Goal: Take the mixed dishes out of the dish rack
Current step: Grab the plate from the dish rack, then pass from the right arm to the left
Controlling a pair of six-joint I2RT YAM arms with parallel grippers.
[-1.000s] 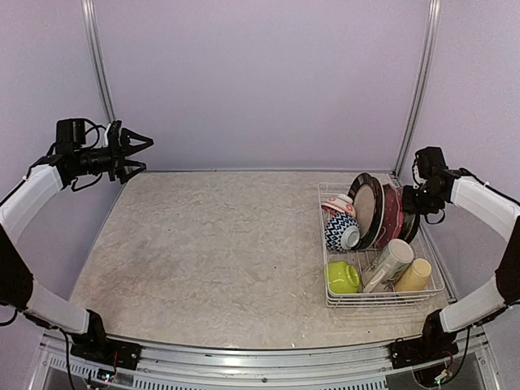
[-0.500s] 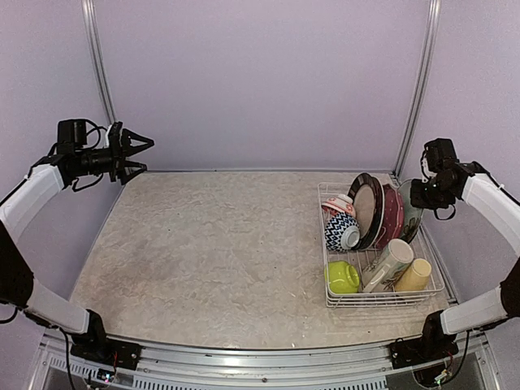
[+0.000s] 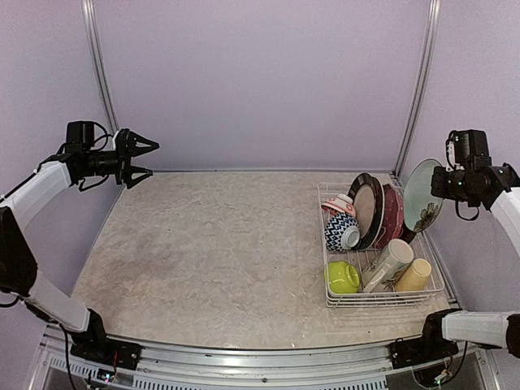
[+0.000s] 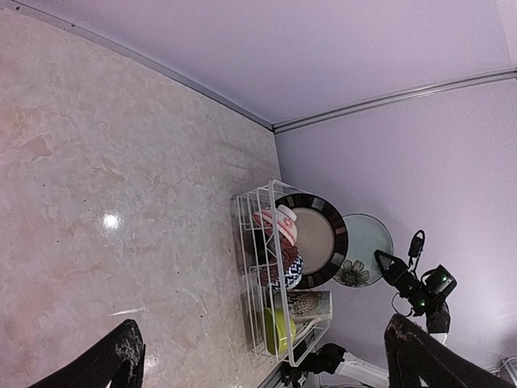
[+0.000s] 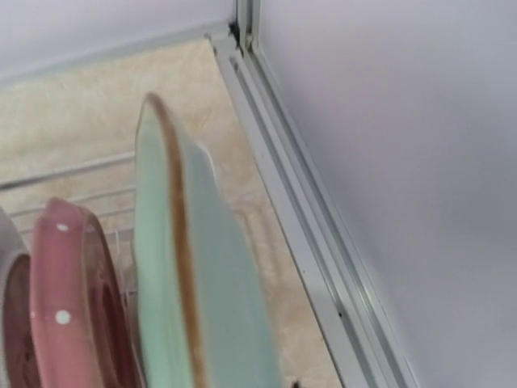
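Right claw (image 3: 444, 184): you pinch the green plate (image 3: 418, 199) by its rim; nearer arm
Plate axis: on edge, over the far right of the dish rack (image 3: 382, 302)
Left claw (image 3: 153, 159): wide, well apart
Worktop (image 3: 219, 244): left of the plate

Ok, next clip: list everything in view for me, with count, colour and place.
Table: 1, beige marbled, centre.
Rack: 1, white wire, table's right side.
Plates: 3; cream plate, black-rimmed, and red plate upright at rack's far end; green plate, pale, held at far right.
Bowls: 3; red bowl, blue bowl, lime bowl, along rack's left side.
Mugs: 2; cream mug, yellow mug, rack's near right.
Left pincer: open, empty, far left.
Right pincer: shut on green plate's edge.
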